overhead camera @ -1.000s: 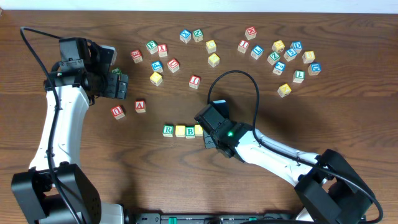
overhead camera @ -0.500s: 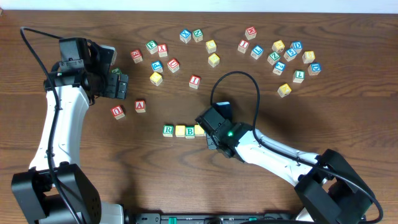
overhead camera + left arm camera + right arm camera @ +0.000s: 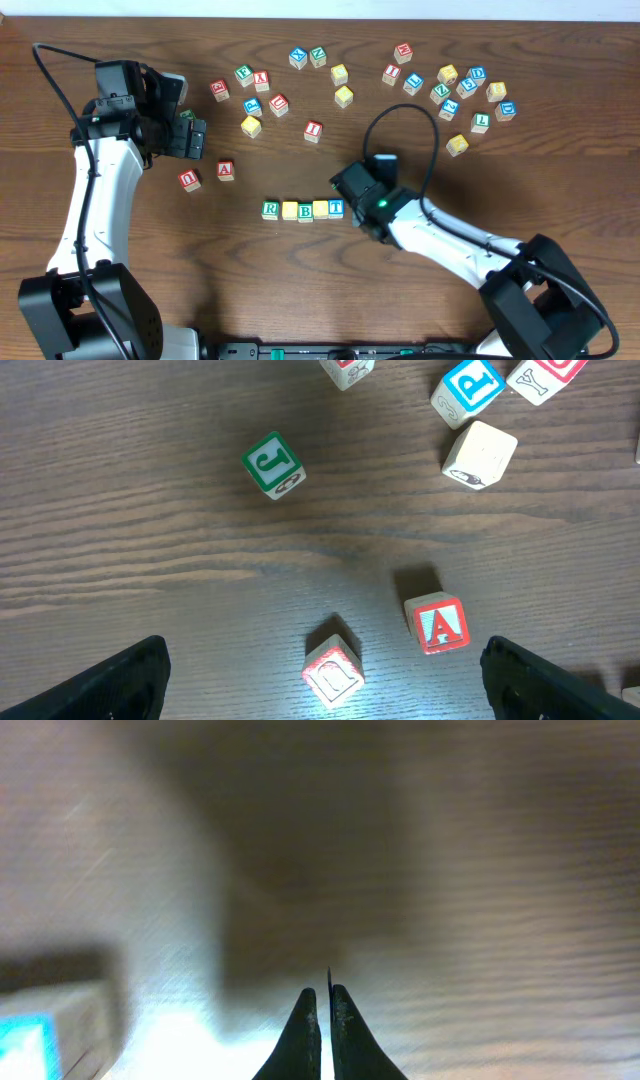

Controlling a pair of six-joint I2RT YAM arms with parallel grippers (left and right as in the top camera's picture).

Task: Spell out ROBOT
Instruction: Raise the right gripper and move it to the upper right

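Because the right gripper (image 3: 322, 1012) sits with its two fingers pressed together, holding nothing, just beside the end of the finished-looking row, the main hazard is contact.

- Item, T cube (image 3: 336, 208): the cube nearest those closed tips, at their lower left in the wrist view, which is badly blurred. Risk: a sideways sweep or a low retreat clips it and pushes it askew.
- Item, row beyond the T, running away from the right hand: a yellow cube (image 3: 320, 209), B cube (image 3: 305, 212), a second yellow cube (image 3: 290, 210), R cube (image 3: 270, 210). All touch or nearly touch, so one nudge at the T likely travels down the line. The B lies a shade out of line already. No letter reads on the yellow tops from overhead; the word may not show its O's.
- Item, left gripper (image 3: 198, 138): fingers spread wide, empty, well apart from the row. Beneath it lie the U cube (image 3: 335, 672) and A cube (image 3: 437, 625). Risk: a descent here picks a cube the word does not need.
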